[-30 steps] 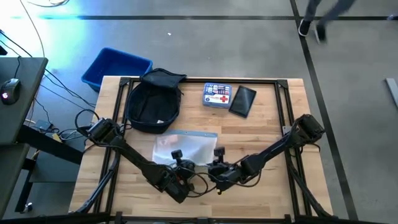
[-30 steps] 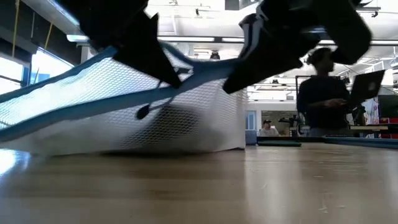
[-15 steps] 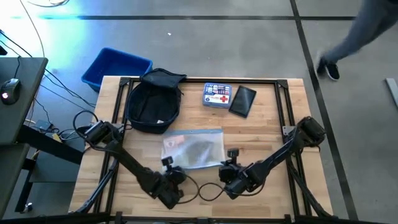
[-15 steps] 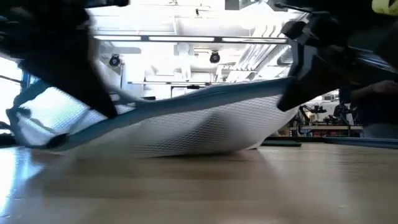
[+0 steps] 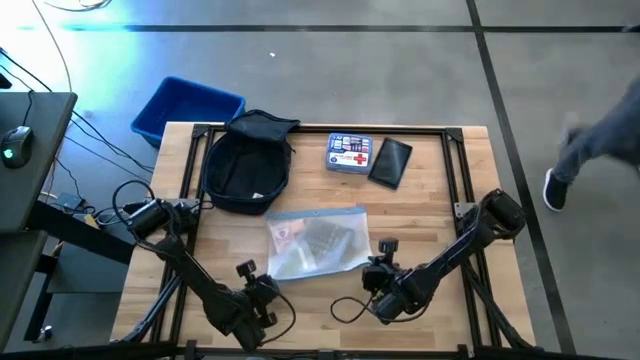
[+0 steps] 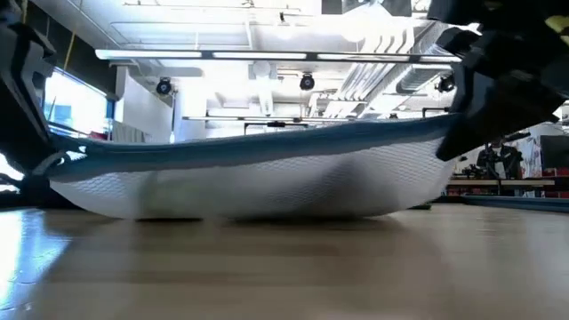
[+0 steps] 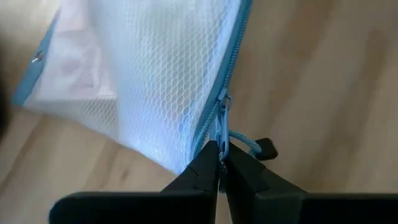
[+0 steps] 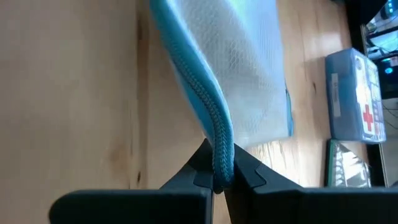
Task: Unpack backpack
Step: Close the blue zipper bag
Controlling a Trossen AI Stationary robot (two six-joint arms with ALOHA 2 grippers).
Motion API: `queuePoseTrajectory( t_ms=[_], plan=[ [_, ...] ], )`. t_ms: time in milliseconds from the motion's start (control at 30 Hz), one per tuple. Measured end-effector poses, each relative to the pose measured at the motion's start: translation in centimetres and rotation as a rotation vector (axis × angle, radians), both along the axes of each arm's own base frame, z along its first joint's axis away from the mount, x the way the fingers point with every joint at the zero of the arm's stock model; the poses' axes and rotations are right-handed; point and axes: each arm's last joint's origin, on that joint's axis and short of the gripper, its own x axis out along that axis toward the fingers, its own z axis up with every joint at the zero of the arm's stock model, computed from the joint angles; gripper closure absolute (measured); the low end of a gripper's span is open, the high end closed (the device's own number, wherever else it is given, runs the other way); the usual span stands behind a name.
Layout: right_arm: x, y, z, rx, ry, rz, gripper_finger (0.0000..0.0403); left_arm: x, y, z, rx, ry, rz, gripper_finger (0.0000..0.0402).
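I see mesh pouch [image 5: 318, 243] with blue edge in middle of table [image 5: 440, 200], stretched between both grippers. Left gripper [image 7: 219, 163] pinching zipper pull at pouch corner, fingers pressed together on it. Right gripper [image 8: 217, 177] pinching blue edge at opposite corner, also closed tight. Backpack [image 5: 245, 165] lies at far left part of table, apart from pouch, beside blue bin [image 5: 185, 106]. First-aid box [image 5: 349, 153] and flat black glossy tablet-like thing at far side, touching.

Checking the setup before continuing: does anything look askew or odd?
The mesh pouch lies slanted, its near edge pinched at both corners by the left gripper and right gripper. Nothing looks spilled or damaged.
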Motion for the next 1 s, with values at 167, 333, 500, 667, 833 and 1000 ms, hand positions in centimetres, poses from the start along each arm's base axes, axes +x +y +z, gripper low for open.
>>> queuePoseTrajectory(
  t_ms=[167, 333, 500, 667, 833, 1000],
  plan=[
    [-1.0, -0.3, 0.1, -0.031, 0.037, -0.052, 0.0403, -0.2, -0.3, 0.1, -0.053, 0.102, -0.045, 0.0401],
    [-1.6, -0.7, 0.2, -0.066, 0.061, -0.097, 0.0403, -1.1, 0.1, -0.3, -0.085, 0.200, 0.023, 0.0401],
    [-1.5, -0.8, 0.3, -0.094, -0.005, -0.117, 0.0403, -1.5, 0.0, -0.3, -0.071, 0.194, 0.045, 0.0401],
    [-1.2, -0.8, 0.3, -0.090, -0.027, -0.114, 0.0399, -1.3, -0.4, -0.1, -0.087, 0.162, 0.017, 0.0401],
    [-1.1, -0.8, 0.1, -0.051, 0.026, -0.106, 0.0341, -0.5, -1.8, 2.1, -0.118, 0.150, -0.076, 0.0400],
    [-1.1, -0.6, 0.3, -0.061, 0.024, -0.079, 0.0255, 0.3, -2.4, 5.4, -0.078, 0.107, -0.136, 0.0401]
  ],
)
